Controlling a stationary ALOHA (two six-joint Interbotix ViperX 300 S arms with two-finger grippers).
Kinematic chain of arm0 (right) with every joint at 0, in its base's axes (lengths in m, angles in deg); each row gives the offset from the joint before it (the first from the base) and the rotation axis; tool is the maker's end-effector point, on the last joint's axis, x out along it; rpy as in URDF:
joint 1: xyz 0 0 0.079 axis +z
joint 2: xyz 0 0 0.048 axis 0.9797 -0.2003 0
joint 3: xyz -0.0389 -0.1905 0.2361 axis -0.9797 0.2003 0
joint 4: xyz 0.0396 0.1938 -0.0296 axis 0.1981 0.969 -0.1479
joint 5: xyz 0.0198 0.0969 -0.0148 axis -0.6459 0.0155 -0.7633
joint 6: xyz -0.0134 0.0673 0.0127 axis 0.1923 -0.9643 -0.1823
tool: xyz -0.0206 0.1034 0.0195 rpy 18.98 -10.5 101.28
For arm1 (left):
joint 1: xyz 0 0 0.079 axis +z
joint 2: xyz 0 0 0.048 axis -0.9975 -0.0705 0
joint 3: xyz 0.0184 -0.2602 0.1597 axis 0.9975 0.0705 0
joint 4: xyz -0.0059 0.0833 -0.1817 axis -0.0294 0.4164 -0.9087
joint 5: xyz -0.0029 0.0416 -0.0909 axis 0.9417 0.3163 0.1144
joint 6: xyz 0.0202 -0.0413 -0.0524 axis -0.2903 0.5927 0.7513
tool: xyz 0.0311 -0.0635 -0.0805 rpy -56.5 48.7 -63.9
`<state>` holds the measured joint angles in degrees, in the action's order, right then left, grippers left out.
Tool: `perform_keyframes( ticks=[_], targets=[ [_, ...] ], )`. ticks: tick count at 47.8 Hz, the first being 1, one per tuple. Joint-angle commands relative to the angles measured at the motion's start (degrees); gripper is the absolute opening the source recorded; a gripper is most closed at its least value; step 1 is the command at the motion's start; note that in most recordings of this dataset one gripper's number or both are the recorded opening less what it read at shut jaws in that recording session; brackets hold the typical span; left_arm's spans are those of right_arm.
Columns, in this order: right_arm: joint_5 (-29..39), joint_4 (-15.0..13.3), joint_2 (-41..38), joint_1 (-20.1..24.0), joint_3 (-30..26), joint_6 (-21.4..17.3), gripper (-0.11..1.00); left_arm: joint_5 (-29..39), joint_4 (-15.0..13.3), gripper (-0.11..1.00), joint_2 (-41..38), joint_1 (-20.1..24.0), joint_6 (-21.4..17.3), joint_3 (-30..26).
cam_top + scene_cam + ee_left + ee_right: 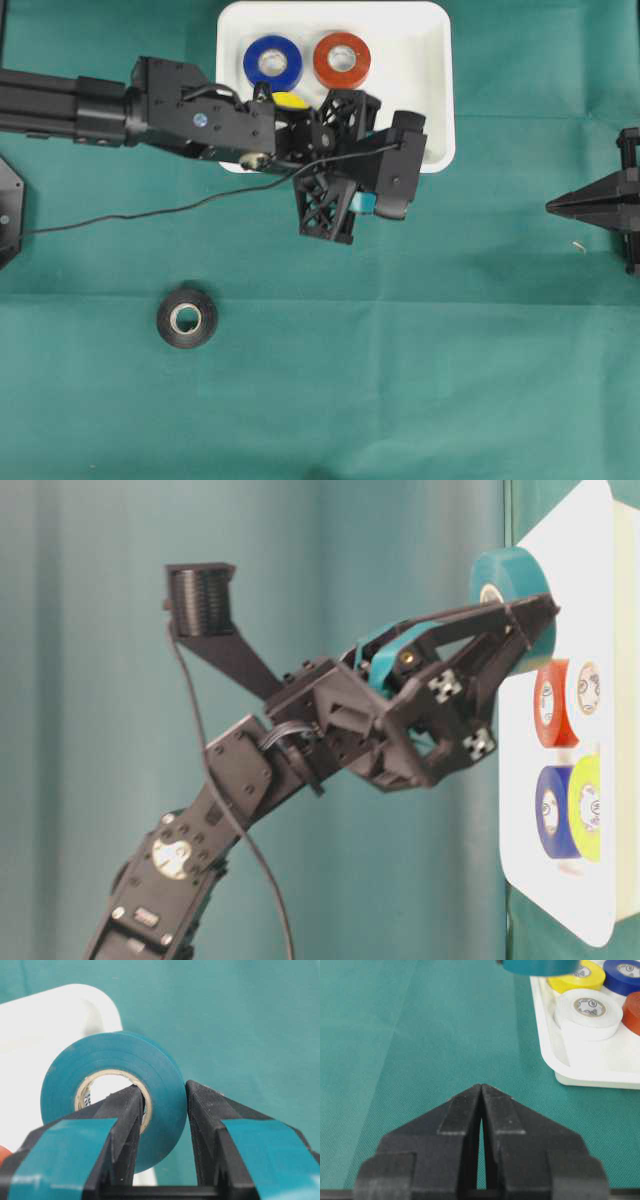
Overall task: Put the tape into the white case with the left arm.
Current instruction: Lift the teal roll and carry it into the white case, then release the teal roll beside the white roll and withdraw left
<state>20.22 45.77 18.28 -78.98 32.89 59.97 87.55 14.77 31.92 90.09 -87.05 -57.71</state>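
The left arm's jaws (165, 1110) are clamped on the wall of a teal tape roll (112, 1095), one finger through its core, as the wrist view shows. From overhead the roll is hidden beneath the arm at the white case (440, 60) rim. Right jaws (481, 1105) rest together over open bench (395, 1035). A black roll (186, 318) lies well in front.

A robotics lab bench: a desk draped in plain green cloth (420, 380), two black robot arms facing each other, coloured tape rolls sorted in a white case (440, 60) beside the jaws
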Motion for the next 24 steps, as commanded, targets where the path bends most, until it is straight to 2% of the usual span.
perform_keyframes(
  ticks=[1,12,24],
  targets=[
    [-0.26,0.00,-0.35,-0.09,-0.62,0.00,-0.09,-2.20,0.09,0.26,-0.18,0.79,-1.49,-2.20],
    [-0.35,0.00,-0.35,-0.09,-0.62,0.00,-0.09,-5.71,0.09,0.26,-3.60,2.11,-5.80,-4.39],
    [-0.26,0.00,-0.35,-0.09,-0.53,0.00,-0.09,-8.70,0.09,0.26,-6.24,3.60,-6.68,-5.19]
  ],
)
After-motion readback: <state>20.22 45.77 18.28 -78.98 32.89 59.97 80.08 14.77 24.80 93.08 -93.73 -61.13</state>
